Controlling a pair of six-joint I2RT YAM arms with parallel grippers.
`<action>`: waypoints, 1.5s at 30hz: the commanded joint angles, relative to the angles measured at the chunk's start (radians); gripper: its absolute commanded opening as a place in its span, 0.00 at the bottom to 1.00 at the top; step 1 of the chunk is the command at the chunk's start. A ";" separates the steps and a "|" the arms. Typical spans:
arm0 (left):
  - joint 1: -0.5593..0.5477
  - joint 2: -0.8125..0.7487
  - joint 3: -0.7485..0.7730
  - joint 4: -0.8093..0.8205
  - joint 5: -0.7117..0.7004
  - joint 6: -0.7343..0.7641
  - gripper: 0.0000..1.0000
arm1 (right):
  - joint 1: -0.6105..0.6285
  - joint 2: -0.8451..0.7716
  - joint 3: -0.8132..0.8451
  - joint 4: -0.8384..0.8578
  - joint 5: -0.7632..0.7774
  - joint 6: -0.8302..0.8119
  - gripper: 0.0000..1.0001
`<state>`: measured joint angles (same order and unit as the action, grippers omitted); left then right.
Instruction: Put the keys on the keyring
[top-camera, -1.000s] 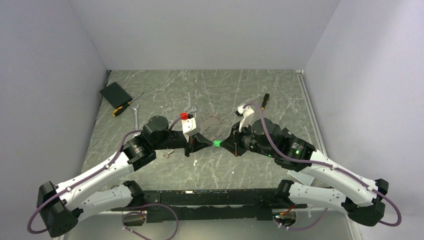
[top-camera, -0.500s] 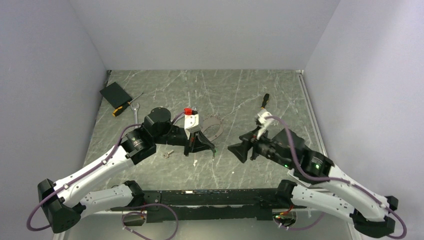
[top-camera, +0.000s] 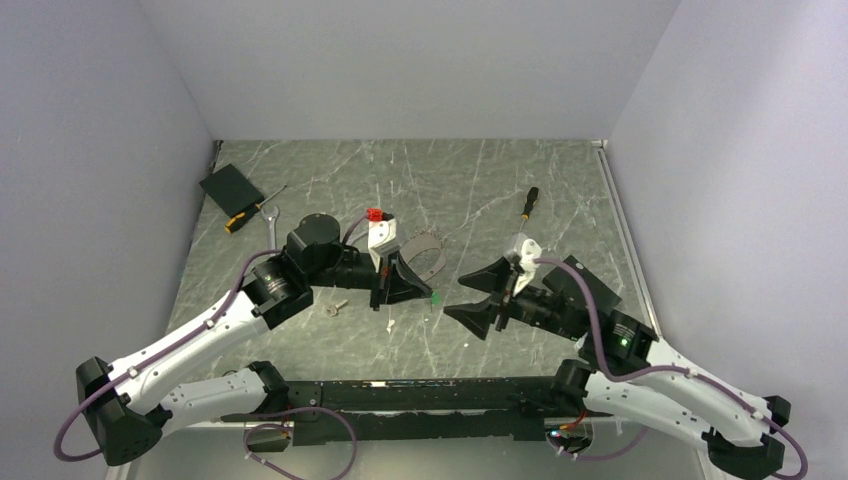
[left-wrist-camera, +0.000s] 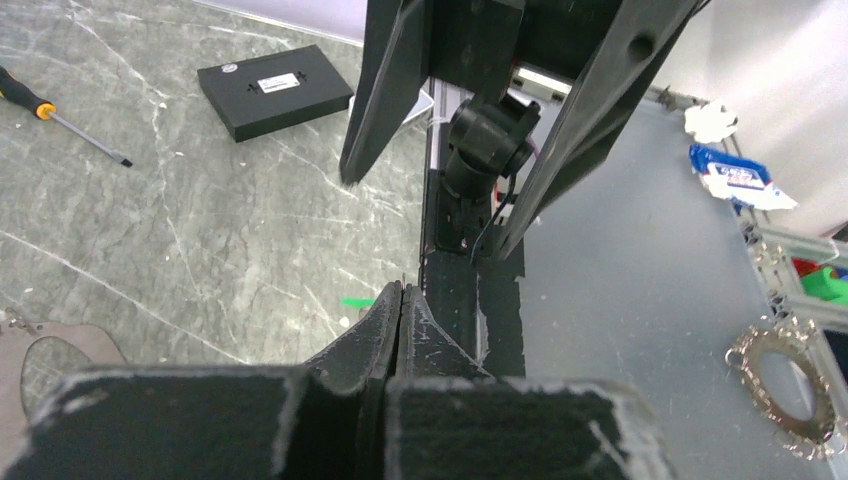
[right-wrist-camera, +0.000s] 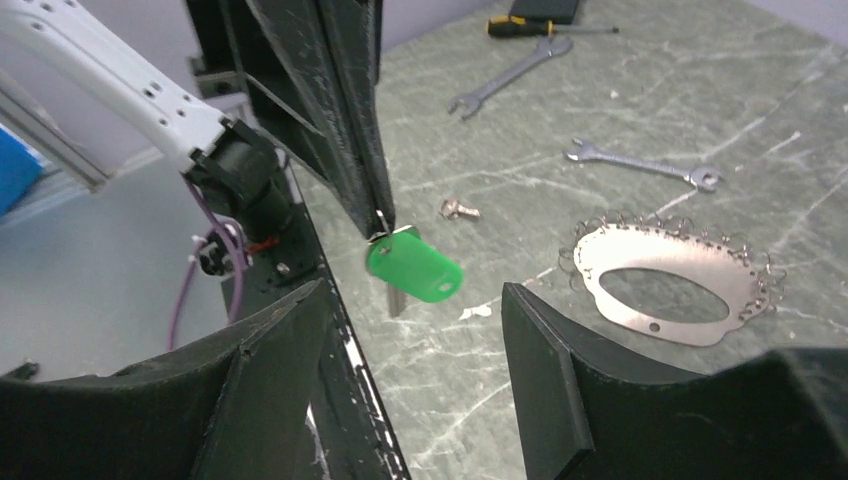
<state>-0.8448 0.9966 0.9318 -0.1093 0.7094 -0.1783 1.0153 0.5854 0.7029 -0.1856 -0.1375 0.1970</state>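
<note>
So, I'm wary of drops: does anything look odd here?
The small key with a bright green head dangles askew from the very tips of the left gripper, jaws shut: a marginal-looking hold. The right gripper is open, empty.

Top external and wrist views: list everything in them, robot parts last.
green key: 1, green head, hanging from the left gripper's tips
silvery bolt: 1, silver, on the table beside the left arm
keyring: 1, silvery oval plate edged with small rings, table centre
wrenches: 2, silver, left of centre
screwdrivers: 2, orange and black, one far right, one by the far-left box
black boxes: 2, black, far-left corner and beside the right arm
table: 1, grey-green marble
left gripper: 1, black, shut on the green key
right gripper: 1, black, open, facing the key
</note>
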 joint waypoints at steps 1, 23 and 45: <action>-0.003 0.016 -0.015 0.129 -0.027 -0.096 0.00 | 0.001 0.087 0.067 0.064 0.027 -0.028 0.65; -0.003 0.042 -0.068 0.281 -0.102 -0.240 0.00 | 0.002 0.147 0.064 0.103 0.105 -0.003 0.46; -0.003 0.014 -0.087 0.302 -0.013 -0.244 0.00 | 0.002 0.071 0.011 0.143 0.058 0.004 0.09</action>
<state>-0.8444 1.0294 0.8505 0.1520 0.6212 -0.4061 1.0180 0.6785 0.7197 -0.1215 -0.0727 0.2035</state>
